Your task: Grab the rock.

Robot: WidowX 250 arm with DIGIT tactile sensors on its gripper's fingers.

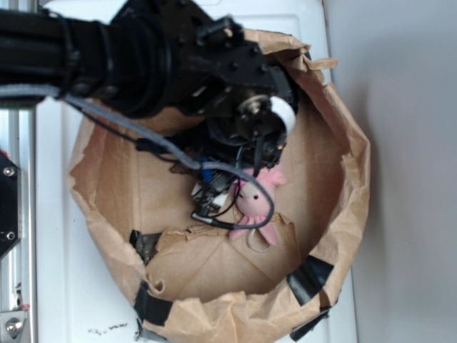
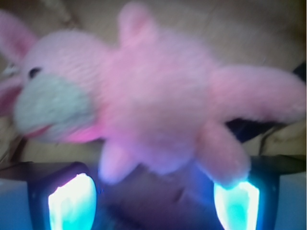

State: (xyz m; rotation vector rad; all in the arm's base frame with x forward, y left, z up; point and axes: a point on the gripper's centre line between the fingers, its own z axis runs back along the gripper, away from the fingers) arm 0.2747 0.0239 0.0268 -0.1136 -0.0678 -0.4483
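Below my wrist camera, the pink plush bunny (image 2: 158, 110) fills the view, just beyond my end effector (image 2: 153, 199), whose fingers (image 2: 72, 201) stand spread and empty. Nowhere in the paper-walled pen (image 1: 343, 214) can I see the rock.

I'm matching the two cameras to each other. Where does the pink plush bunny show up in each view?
Exterior: pink plush bunny right of centre, inside the paper-lined bin, just below the arm.
Wrist: it fills most of the frame, above the open gripper.
Shared landmark: the bunny itself.
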